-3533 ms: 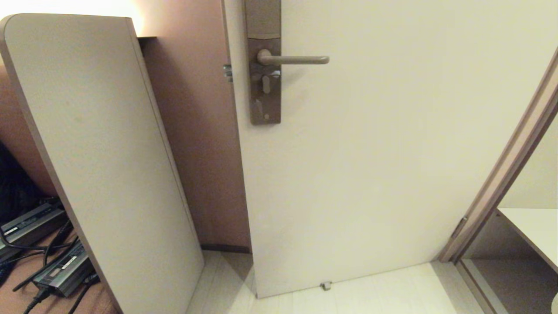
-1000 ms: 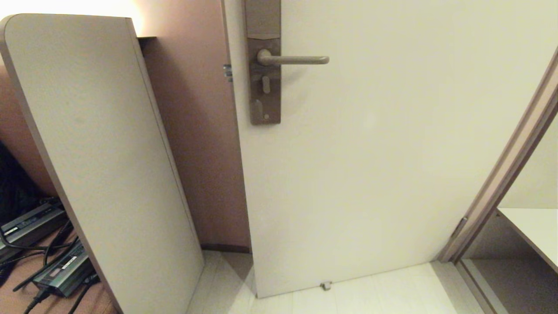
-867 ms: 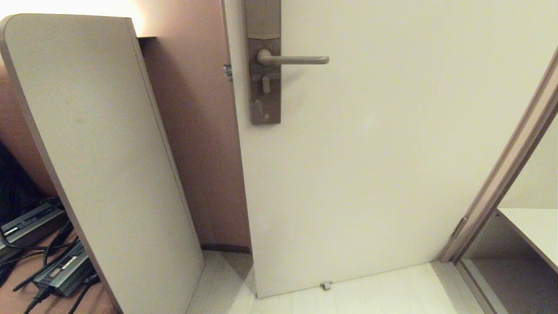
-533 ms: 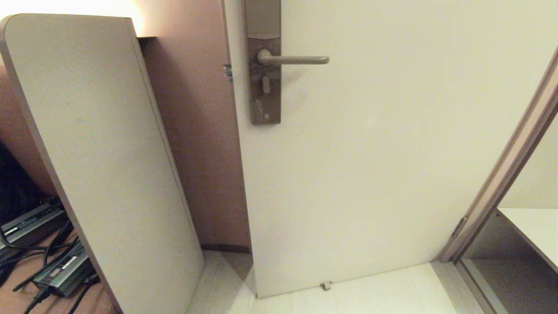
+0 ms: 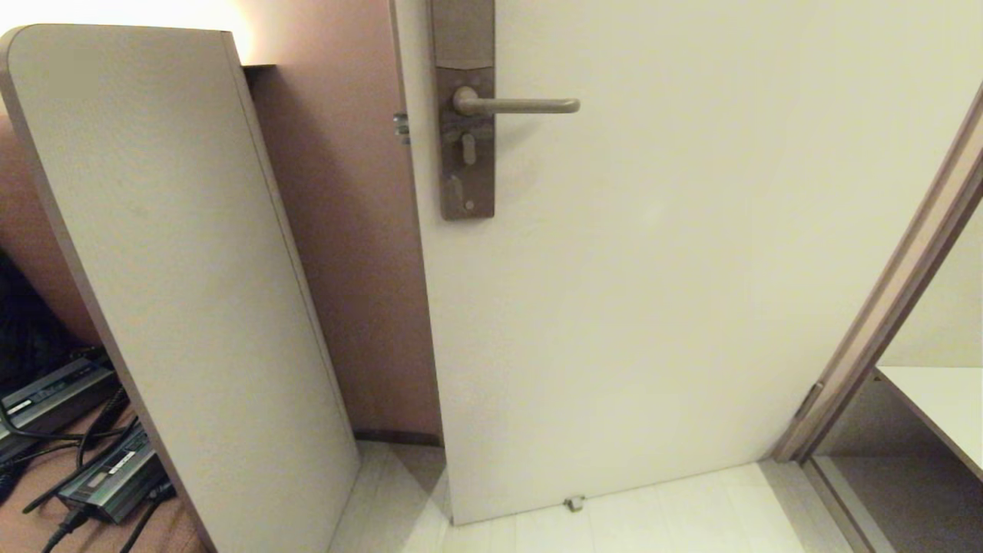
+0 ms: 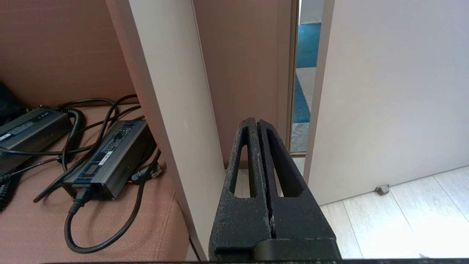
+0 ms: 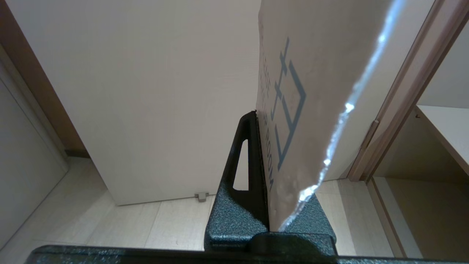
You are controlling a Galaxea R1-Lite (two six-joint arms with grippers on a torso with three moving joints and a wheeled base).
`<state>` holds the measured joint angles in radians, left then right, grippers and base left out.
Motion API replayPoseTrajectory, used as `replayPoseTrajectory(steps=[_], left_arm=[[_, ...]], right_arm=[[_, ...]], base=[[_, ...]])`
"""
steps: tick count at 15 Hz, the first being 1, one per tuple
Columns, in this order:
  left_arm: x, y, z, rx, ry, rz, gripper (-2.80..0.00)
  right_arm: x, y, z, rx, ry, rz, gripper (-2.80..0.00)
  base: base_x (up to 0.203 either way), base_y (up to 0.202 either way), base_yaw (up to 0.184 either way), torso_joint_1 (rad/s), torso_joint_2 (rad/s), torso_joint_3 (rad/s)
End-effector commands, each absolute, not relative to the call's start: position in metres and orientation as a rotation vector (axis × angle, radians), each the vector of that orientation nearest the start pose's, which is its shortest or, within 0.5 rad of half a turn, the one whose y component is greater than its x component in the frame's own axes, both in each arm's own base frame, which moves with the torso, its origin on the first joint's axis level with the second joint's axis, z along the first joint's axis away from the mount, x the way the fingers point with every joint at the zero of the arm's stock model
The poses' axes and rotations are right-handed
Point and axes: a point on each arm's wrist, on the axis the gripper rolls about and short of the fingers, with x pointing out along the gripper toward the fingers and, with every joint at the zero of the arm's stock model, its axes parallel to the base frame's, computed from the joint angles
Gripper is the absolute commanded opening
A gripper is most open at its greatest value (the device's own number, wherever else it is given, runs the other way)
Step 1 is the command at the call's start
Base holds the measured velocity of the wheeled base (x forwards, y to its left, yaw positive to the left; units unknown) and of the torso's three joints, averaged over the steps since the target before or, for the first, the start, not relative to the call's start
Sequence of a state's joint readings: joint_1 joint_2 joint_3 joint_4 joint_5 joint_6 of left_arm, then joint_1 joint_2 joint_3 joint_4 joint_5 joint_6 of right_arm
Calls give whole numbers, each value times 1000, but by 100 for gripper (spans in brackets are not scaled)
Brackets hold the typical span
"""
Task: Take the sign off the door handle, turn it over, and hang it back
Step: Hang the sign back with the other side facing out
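The door handle [image 5: 522,105] is a grey-bronze lever on a tall plate [image 5: 465,169], high on the cream door [image 5: 653,269], and nothing hangs on it. Neither arm shows in the head view. In the right wrist view my right gripper [image 7: 256,114] is shut on the sign [image 7: 304,91], a white card with blue print ending in "ROOM". The card stands up out of the jaws, low in front of the door. My left gripper [image 6: 256,121] is shut and empty, pointing at the gap beside the door's edge.
A tall pale panel [image 5: 177,269] leans at the left. Behind it, black chargers with cables [image 6: 106,161] lie on a brown cushion. The door frame [image 5: 883,322] and a low shelf [image 5: 937,407] are at the right. A small door stop [image 5: 574,504] sits on the floor.
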<state>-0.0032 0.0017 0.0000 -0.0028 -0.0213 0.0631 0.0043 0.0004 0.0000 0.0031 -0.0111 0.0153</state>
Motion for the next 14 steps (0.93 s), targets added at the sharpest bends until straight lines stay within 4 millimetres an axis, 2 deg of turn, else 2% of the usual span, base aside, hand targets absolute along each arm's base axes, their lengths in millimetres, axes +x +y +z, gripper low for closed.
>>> replayPoseTrajectory(steps=[1,12,14], left_arm=[[-23,0,76,60,-2,-17,-280],[-23,0,76,68,-4,-18,-280],[-23,0,76,68,-4,-18,-280]], right_arm=[[-23,0,75,15,3,-7,-280],[-23,0,75,15,2,-8,-280],[-23,0,75,15,2,-6,-280]], base=[[0,0,0,0,0,0],[0,0,0,0,0,0],[146,0,-2,5,-3,7]])
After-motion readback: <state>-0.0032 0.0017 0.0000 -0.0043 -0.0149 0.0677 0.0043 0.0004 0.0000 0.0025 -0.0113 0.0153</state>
